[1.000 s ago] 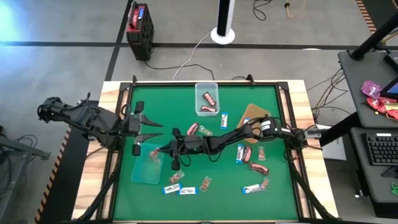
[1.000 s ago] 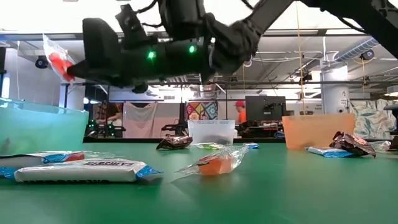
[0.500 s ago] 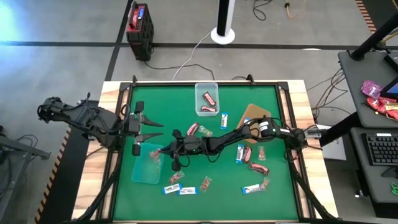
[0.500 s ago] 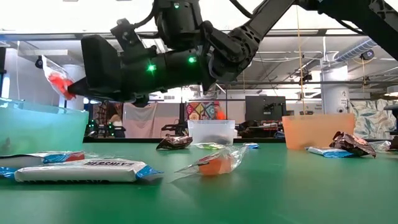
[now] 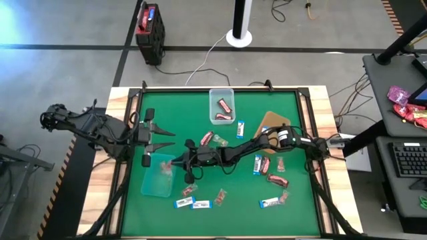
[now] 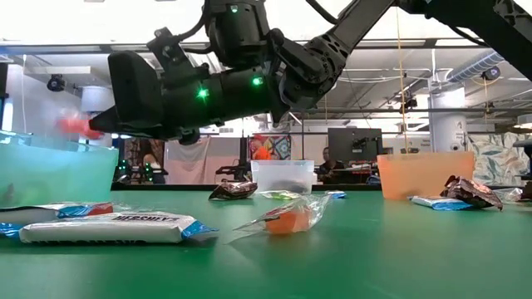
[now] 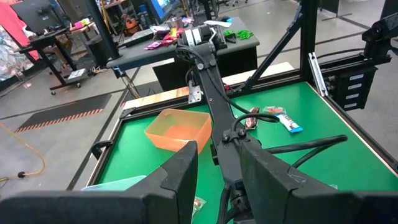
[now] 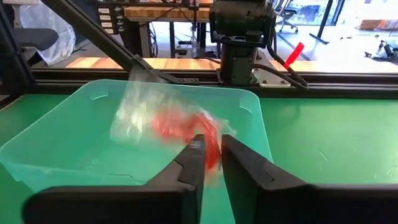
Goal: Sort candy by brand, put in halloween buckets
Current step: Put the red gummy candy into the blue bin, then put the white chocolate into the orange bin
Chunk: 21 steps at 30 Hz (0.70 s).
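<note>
My right gripper (image 8: 212,163) hangs over the teal tub (image 8: 155,87) at the table's left, also in the high view (image 5: 172,162) and the low view (image 6: 93,126). Its fingers stand a narrow gap apart. A clear-pinkish candy with red (image 8: 183,127) shows blurred at the fingertips, above the tub's inside; in the low view the candy (image 6: 73,124) sits level with the tip. My left gripper (image 5: 160,139) waits open above the table's left edge, beside the tub's far end. The clear tub (image 5: 221,107) holds dark red candies. My right gripper's fingers come level from the table's right, with the candy's red part (image 8: 212,152) in the gap between them. The candy is blurred and clear of the tub floor. Whether the fingers touch it, I cannot tell.
The brown tray (image 5: 270,122) stands right of centre by the right arm's forearm. Loose candies lie near the front edge (image 5: 193,200) and at the right (image 5: 267,167). A blue-and-white bar (image 6: 108,228) and a clear candy (image 6: 287,218) lie close to the low camera.
My right gripper has sunk a little toward the teal tub. The candy stood up above the fingertips before; now it has tipped down level with them and shows blurred.
</note>
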Motion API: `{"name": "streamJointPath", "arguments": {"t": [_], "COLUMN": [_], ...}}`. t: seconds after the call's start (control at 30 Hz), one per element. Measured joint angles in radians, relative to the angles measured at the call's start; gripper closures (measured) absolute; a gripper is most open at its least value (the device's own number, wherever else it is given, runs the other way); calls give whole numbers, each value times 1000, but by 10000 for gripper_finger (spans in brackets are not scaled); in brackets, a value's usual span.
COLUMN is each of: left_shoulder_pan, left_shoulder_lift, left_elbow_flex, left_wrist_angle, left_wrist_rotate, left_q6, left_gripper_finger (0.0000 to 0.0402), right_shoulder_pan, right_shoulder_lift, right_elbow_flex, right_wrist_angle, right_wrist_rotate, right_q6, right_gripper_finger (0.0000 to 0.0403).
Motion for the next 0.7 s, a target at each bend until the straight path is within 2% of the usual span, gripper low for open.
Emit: {"name": "streamJointPath", "arguments": {"t": [0.23, 0.47, 0.57, 0.7], "left_shoulder_pan": [0, 0, -1, -1], "left_shoulder_lift": [0, 0, 0, 4], "left_elbow_flex": [0, 0, 0, 0], "left_wrist_angle": [0, -2, -24, -107], "left_wrist_rotate": [0, 0, 1, 2], "left_q6": [0, -1, -28, -109], "left_gripper_finger": [297, 297, 297, 297], "right_shoulder_pan": [0, 0, 6, 34], "right_shoulder_lift": [0, -14, -93, -287], "right_elbow_flex": [0, 0, 0, 2], "right_wrist_angle": [-1, -31, -187, -600], "right_wrist_rotate": [1, 1, 3, 16], "right_q6": [1, -13, -49, -78], "right_gripper_finger": [296, 270, 263, 262]}}
